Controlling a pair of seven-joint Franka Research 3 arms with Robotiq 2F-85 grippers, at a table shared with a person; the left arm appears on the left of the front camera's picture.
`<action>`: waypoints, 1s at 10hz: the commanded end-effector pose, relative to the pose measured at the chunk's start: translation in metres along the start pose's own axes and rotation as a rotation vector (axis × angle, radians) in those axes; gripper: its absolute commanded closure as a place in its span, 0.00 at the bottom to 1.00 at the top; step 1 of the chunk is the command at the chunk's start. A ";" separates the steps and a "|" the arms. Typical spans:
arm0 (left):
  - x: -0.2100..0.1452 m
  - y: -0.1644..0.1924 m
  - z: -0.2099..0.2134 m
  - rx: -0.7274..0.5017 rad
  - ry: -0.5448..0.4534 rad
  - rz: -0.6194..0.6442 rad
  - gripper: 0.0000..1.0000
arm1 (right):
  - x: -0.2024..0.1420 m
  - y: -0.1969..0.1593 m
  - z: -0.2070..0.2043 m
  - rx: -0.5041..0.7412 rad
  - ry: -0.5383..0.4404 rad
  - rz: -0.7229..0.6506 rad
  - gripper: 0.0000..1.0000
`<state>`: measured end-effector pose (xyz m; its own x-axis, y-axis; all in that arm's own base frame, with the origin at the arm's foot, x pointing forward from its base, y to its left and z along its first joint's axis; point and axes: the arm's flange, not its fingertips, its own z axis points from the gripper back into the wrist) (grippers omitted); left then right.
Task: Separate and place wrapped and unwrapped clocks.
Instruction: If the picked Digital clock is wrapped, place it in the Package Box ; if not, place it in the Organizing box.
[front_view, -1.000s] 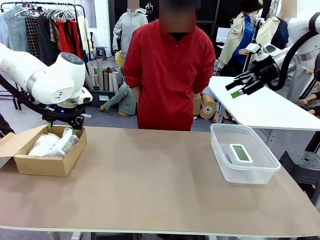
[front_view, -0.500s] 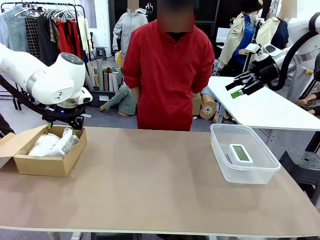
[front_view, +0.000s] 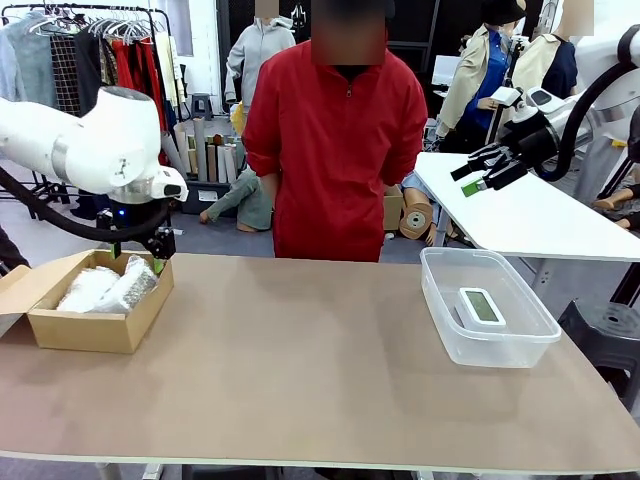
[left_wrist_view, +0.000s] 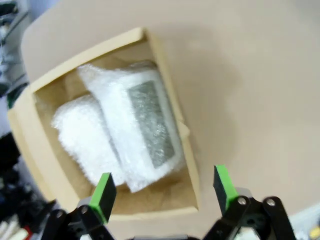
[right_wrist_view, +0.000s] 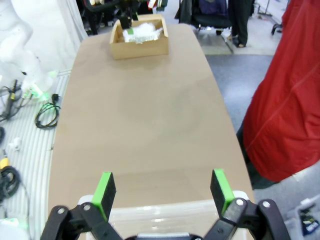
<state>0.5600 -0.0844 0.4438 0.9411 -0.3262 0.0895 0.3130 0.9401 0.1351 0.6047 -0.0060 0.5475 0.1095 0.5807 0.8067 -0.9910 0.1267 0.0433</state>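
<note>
Sorting looks done from where I sit: both wrapped clocks (front_view: 103, 287) lie side by side in the box (front_view: 95, 332), and the bare clock (front_view: 480, 307) sits in the tub (front_view: 490, 345) at the far end. My left gripper (front_view: 136, 260) has shifted toward the box's right rim over the last second and hangs above it, fingers wide, holding nothing. My right gripper (front_view: 483, 170) stays parked high above the tub, also spread and empty.
</note>
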 end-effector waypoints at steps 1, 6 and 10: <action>0.002 0.027 0.025 -0.221 0.078 -0.145 0.00 | 0.003 0.000 0.000 -0.003 0.000 0.002 0.00; 0.020 0.066 0.068 -0.747 -0.220 -0.429 0.00 | 0.003 0.000 0.000 -0.003 0.000 0.002 0.00; 0.017 0.084 0.086 -0.808 -0.773 -0.687 0.00 | 0.003 0.000 0.000 -0.003 0.000 0.002 0.00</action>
<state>0.5998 -0.0247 0.5484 0.4389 -0.5105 0.7395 0.8921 0.3459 -0.2907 0.6047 -0.0060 0.5475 0.1094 0.5807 0.8067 -0.9910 0.1267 0.0433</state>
